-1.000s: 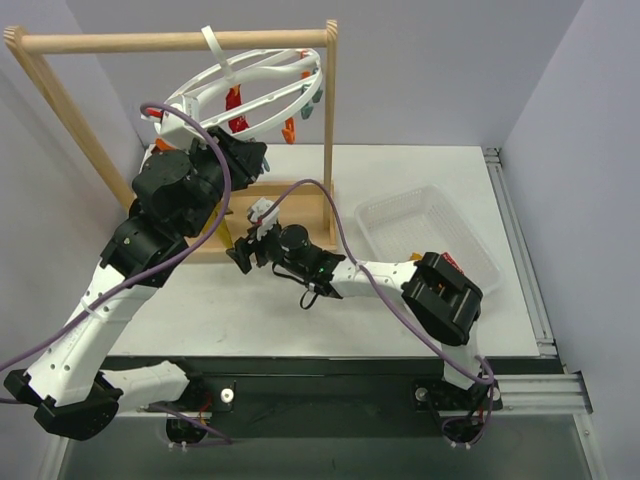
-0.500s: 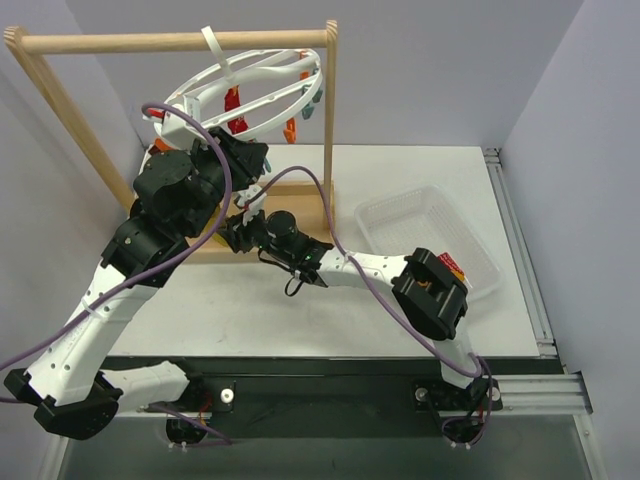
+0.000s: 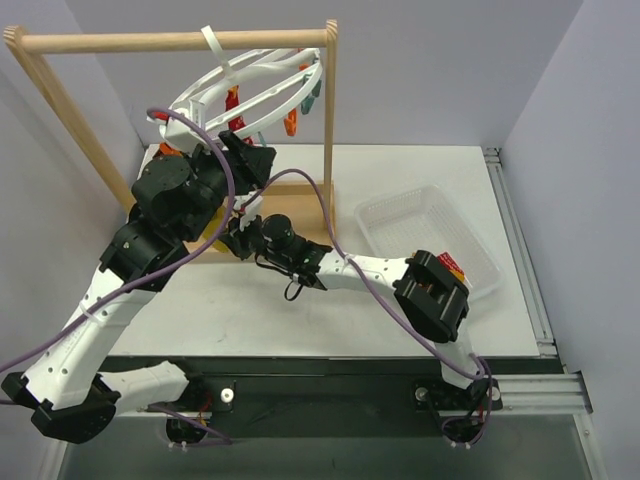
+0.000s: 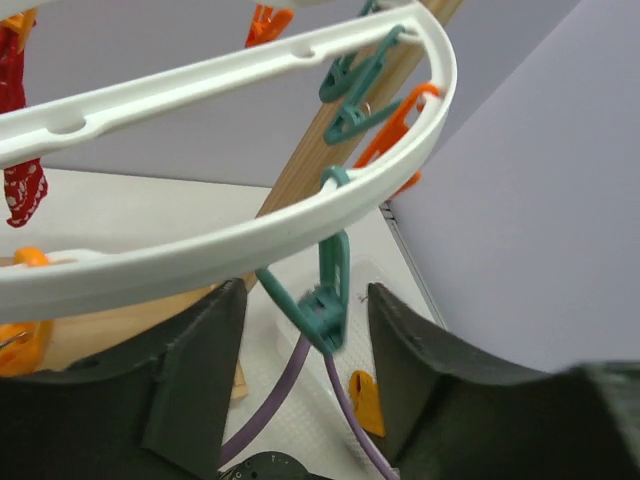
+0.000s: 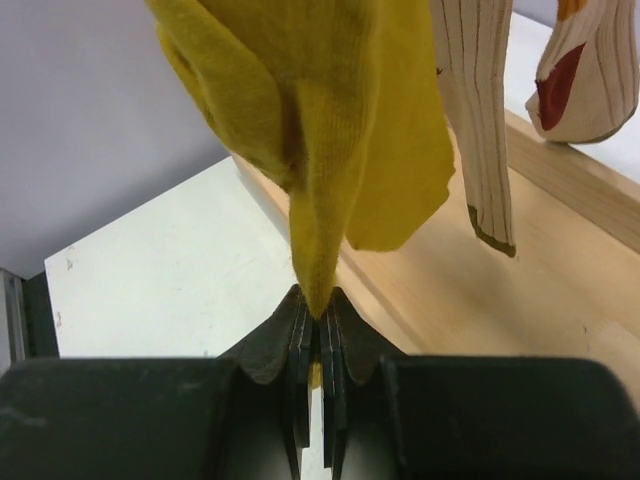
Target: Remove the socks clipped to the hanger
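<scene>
Wooden rack [image 3: 180, 41] stands at the back left of the surface [image 3: 400, 165], with the hanger [image 4: 180, 262] hooked on its top bar, tilted. Left gripper [image 4: 305, 380] sits under the ring, jaws apart either side of a teal clip [image 4: 325, 305], apparently not touching it. Right gripper [image 5: 320, 335] is clamped on the tip of a hanging mustard sock [image 5: 320, 120], beside a striped sock [image 5: 480, 110].

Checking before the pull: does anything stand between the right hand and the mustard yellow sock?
Nothing visible does: the right hand is shut on the lower tip of the mustard yellow sock.
</scene>
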You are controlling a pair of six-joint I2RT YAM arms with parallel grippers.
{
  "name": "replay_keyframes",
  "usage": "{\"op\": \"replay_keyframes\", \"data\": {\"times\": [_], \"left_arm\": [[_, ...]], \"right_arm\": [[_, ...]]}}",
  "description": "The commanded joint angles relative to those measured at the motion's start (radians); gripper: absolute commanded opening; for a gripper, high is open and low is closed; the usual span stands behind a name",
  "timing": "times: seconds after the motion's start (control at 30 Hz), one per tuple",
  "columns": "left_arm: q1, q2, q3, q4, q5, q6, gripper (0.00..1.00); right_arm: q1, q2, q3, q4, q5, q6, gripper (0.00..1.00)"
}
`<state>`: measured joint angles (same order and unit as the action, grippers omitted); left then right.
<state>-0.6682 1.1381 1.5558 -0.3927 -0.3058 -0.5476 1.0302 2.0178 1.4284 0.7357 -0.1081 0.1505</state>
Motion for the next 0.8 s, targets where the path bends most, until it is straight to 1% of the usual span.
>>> {"op": "replay_keyframes", "data": {"times": [0.0,0.1,0.13,0.17,0.23,0.27,0.37,0.5,0.57,0.6,0.77], "left_arm": [[-0.013,-0.067,-0.026,0.035,0.045,0.136,0.67],[-0.011,-0.125,-0.059,0.009,-0.025,0.198,0.68],[-0.011,-0.142,-0.068,0.003,-0.073,0.213,0.68],[-0.011,-0.159,-0.082,-0.003,-0.104,0.244,0.65],[-0.010,-0.207,-0.094,-0.018,-0.156,0.274,0.62],[-0.011,-0.219,-0.095,-0.023,-0.206,0.299,0.60],[-0.010,-0.238,-0.071,-0.069,-0.268,0.322,0.57],[-0.002,-0.170,0.025,-0.240,-0.302,0.304,0.56],[0.010,-0.144,0.082,-0.312,-0.291,0.279,0.56],[0.024,-0.129,0.092,-0.325,-0.282,0.273,0.56],[0.070,-0.112,0.096,-0.353,-0.271,0.232,0.55]], "right_arm": [[0.018,-0.142,-0.054,0.030,0.045,0.030,0.00],[0.025,-0.183,-0.105,0.030,0.071,0.029,0.00],[0.028,-0.192,-0.112,0.027,0.073,0.020,0.00],[0.031,-0.211,-0.124,0.021,0.076,0.015,0.00],[0.039,-0.228,-0.137,0.004,0.091,0.008,0.00],[0.041,-0.243,-0.149,0.001,0.094,0.003,0.00],[0.048,-0.277,-0.169,-0.005,0.105,-0.003,0.00],[0.057,-0.315,-0.201,-0.018,0.105,-0.019,0.00],[0.056,-0.330,-0.215,-0.018,0.105,-0.019,0.00],[0.059,-0.335,-0.227,-0.018,0.131,-0.019,0.00],[0.057,-0.373,-0.269,-0.010,0.139,-0.014,0.00]]}}
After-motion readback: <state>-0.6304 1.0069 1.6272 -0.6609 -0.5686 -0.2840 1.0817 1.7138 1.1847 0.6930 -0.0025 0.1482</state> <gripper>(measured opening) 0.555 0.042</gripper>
